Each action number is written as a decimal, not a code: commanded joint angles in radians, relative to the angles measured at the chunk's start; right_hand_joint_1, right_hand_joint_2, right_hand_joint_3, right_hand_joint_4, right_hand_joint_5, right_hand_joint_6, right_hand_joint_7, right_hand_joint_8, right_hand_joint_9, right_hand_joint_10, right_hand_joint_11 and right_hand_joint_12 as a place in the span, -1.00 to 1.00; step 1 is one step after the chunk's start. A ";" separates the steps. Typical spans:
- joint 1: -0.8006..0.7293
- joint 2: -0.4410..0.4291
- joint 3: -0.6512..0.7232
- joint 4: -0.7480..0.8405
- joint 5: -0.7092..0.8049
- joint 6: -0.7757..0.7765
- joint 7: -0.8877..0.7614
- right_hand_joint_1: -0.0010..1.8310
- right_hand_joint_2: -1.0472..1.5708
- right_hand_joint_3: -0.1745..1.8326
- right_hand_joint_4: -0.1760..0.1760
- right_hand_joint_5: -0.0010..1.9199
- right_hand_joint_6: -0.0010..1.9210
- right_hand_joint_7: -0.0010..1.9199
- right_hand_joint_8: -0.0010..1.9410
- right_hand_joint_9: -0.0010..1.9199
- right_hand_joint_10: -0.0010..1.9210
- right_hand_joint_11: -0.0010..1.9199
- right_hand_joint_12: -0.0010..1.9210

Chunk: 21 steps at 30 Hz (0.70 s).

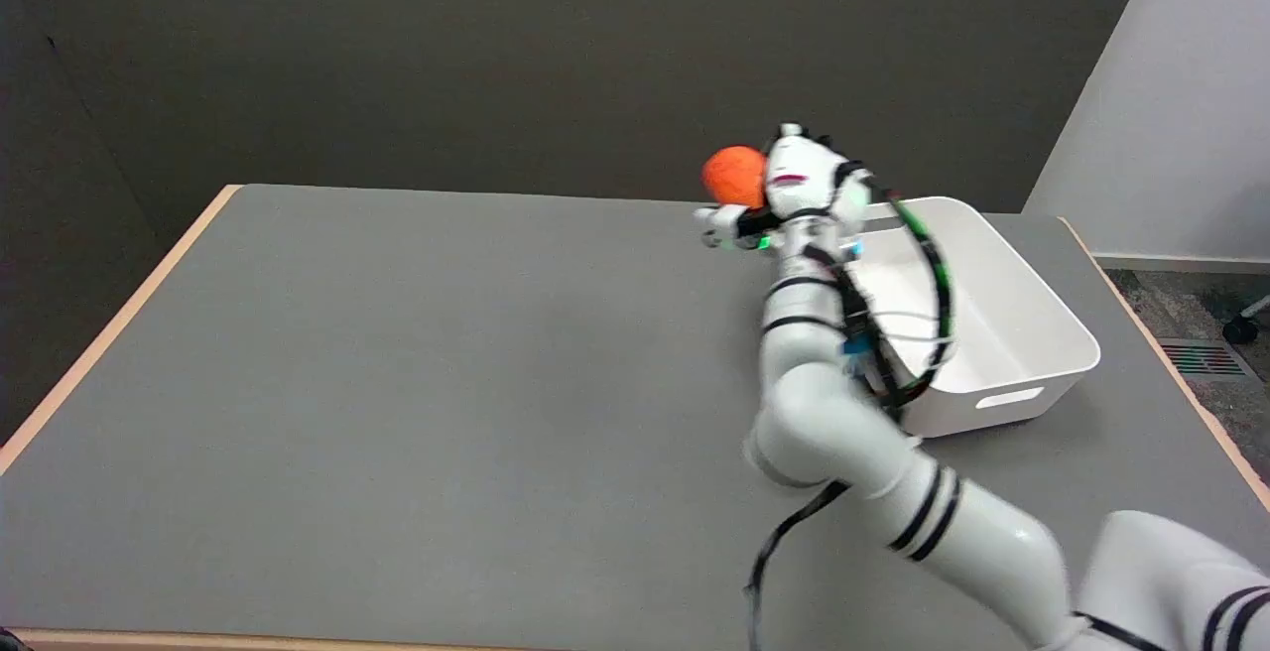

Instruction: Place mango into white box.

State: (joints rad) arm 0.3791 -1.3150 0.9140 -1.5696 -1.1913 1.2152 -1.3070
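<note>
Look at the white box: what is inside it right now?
The visible part of the white box shows only bare white floor and walls. The right arm covers its left side, so that part is hidden. The mango is outside, held by the right hand.

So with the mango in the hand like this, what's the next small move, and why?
Probably carry it right, over the white box, before letting go. The right robot hand holds the mango up off the table, and in this view the fruit sits left of the box's rim, not above its opening.
</note>
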 commanded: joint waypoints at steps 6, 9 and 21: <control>-0.209 0.383 0.611 -0.073 0.354 -0.371 -0.111 0.13 0.67 -0.45 -1.00 -0.34 0.63 -0.42 1.00 0.06 1.00 -0.09 1.00; -0.272 0.390 0.686 -0.109 0.357 -0.384 -0.111 0.13 0.67 -0.45 -1.00 -0.34 0.63 -0.44 1.00 0.06 1.00 -0.09 1.00; -0.586 0.276 0.766 -0.303 0.243 -0.389 -0.103 0.13 0.66 -0.44 -0.89 -0.33 0.61 -0.41 1.00 0.08 1.00 -0.05 1.00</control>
State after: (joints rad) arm 0.1290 -1.0229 1.4487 -1.6801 -0.9173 0.9254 -1.3948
